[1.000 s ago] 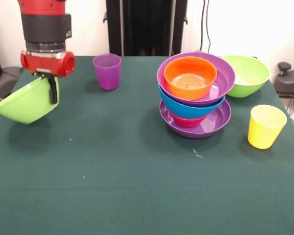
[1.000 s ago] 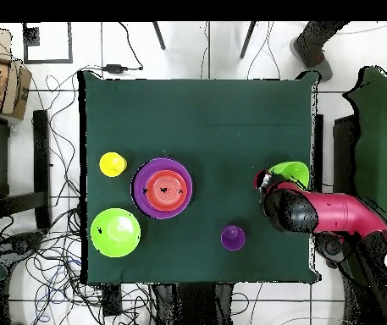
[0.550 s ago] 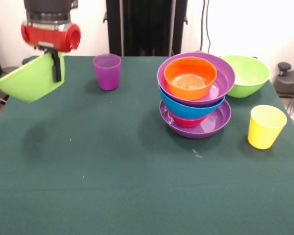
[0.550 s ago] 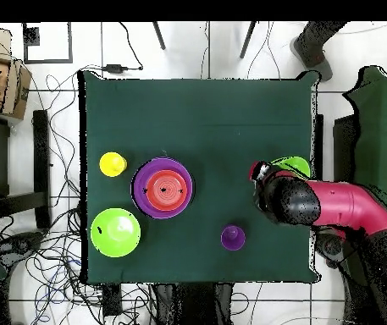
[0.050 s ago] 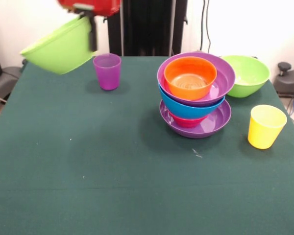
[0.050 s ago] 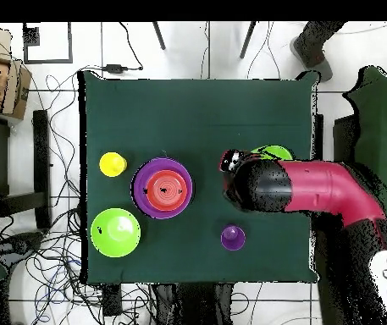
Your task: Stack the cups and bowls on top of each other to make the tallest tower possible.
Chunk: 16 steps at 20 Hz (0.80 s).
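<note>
Across dark green tablecloth [image 5: 112,186], tower [image 5: 193,95] stands

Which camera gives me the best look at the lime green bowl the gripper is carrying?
The front view: the carried lime green bowl hangs tilted, clear of the table, its outer wall fully visible beside the purple cup. In the overhead view the arm covers it, leaving only a green sliver.
</note>
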Each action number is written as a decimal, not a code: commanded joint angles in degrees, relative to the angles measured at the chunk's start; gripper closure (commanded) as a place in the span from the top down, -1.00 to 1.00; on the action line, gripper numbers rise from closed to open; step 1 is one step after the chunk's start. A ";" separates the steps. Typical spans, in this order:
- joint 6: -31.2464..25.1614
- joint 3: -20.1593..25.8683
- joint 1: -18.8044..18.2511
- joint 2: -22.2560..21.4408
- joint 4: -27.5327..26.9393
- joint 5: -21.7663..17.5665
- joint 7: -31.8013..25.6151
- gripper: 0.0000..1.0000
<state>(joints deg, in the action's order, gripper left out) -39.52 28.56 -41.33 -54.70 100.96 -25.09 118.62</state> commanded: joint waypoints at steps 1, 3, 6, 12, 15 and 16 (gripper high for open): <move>-7.90 -2.90 7.52 -1.88 -1.62 2.24 6.78 -1.00; -7.70 -3.90 9.33 -1.82 -1.69 2.53 8.56 -1.00; -6.40 -5.76 12.30 -1.03 -1.62 2.93 11.27 -1.00; -2.54 -9.90 17.81 0.65 -0.77 3.98 15.99 -1.00; -1.50 -11.76 20.52 1.13 -0.56 4.81 17.94 -1.00; -1.09 -12.40 21.48 1.32 -0.50 5.09 18.79 -1.00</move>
<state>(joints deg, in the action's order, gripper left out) -41.25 21.59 -23.57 -55.77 99.99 -20.87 122.40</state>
